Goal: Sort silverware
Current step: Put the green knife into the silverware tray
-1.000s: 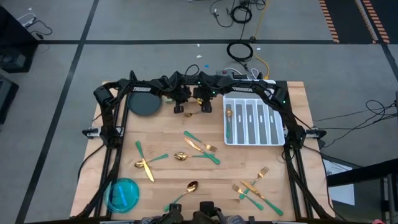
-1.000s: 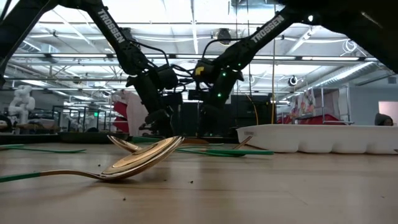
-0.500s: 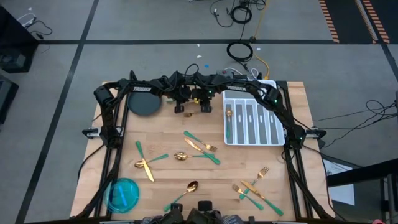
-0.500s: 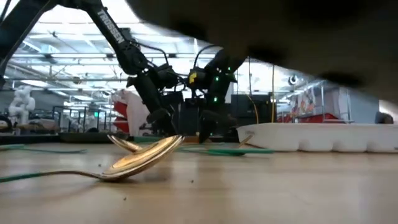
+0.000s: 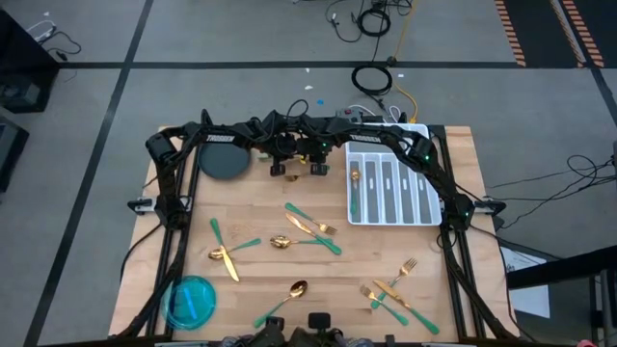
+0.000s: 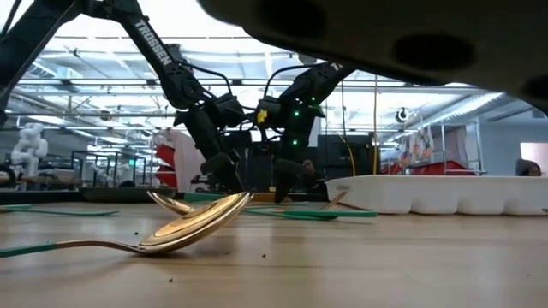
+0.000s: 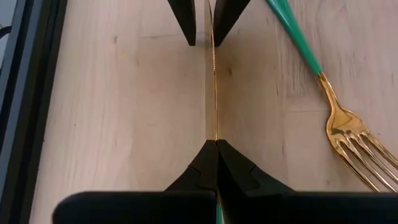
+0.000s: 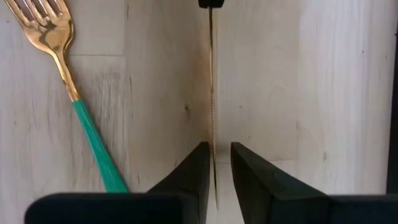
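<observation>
My two grippers face each other at the far middle of the table. My left gripper (image 5: 280, 170) (image 7: 216, 146) is shut on a knife (image 7: 215, 87) with a thin gold serrated blade, seen edge-on. The blade runs from it to my right gripper (image 5: 316, 170) (image 8: 219, 162). That gripper is open only a little, with one finger on each side of the blade's far end (image 8: 212, 93); I cannot tell whether they touch it. A gold fork (image 7: 348, 130) with a green handle (image 8: 93, 143) lies flat on the wood beside the knife. My left gripper pinches the knife between its two fingers, where the gold blade (image 7: 216, 134) leaves the green handle (image 7: 217, 214), which shows just behind the tips. The fingers slant down from the table's left. The blade stands on edge and runs on in line with the fingers.
A white divided tray (image 5: 390, 188) stands at the far right with one piece (image 5: 355, 188) in its left slot. A dark round plate (image 5: 224, 162) is at the far left and a blue dish (image 5: 190, 301) near left. More silverware lies across the middle and near side, including a spoon (image 6: 193, 224).
My right gripper has sunk toward the table and tipped steeper, settling close beside my left gripper at the knife's blade. My left gripper and the knife have kept still.
</observation>
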You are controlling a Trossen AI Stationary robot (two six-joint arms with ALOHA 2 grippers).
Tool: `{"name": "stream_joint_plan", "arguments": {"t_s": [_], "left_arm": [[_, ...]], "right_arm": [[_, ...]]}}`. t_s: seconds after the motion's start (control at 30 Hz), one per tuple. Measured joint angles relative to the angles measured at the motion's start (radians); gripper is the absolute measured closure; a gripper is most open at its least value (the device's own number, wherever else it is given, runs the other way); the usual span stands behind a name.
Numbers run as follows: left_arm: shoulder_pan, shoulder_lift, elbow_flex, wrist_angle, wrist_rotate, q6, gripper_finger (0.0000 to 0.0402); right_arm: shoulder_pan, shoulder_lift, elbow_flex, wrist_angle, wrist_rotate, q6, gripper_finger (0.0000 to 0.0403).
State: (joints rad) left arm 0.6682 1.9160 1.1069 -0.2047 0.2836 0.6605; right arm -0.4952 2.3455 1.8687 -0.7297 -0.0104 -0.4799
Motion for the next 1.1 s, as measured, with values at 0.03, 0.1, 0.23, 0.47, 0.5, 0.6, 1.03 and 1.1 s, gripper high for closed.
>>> {"name": "stream_joint_plan", "arguments": {"t_s": [0.03,0.1,0.23,0.47,0.5,0.6,1.03,1.1], "left_arm": [[0.000,0.000,0.000,0.001,0.000,0.000,0.0401],[0.000,0.000,0.000,0.007,0.000,0.000,0.0401],[0.000,0.000,0.000,0.012,0.002,0.000,0.0401],[-0.001,-0.002,0.000,0.030,0.012,-0.002,0.0401],[-0.001,-0.002,0.001,0.033,0.011,-0.004,0.0401],[-0.001,-0.002,0.002,0.042,0.009,-0.009,0.0401],[-0.003,-0.016,0.057,0.017,0.011,-0.027,0.0401],[-0.005,-0.015,0.084,-0.011,0.011,-0.026,0.0401]], "right_arm": [[-0.001,0.000,0.000,0.000,-0.005,-0.002,0.0344],[-0.001,0.000,0.000,0.001,-0.018,-0.009,0.0344],[-0.002,0.001,0.019,-0.032,-0.023,-0.024,0.0345],[-0.017,0.002,0.074,-0.077,-0.048,-0.058,0.0395],[-0.019,0.002,0.085,-0.083,-0.047,-0.066,0.0398],[-0.021,0.003,0.097,-0.100,-0.053,-0.066,0.0401],[-0.025,-0.058,0.101,-0.151,-0.023,-0.091,0.0402],[-0.027,-0.069,0.102,-0.169,-0.019,-0.091,0.0402]]}}
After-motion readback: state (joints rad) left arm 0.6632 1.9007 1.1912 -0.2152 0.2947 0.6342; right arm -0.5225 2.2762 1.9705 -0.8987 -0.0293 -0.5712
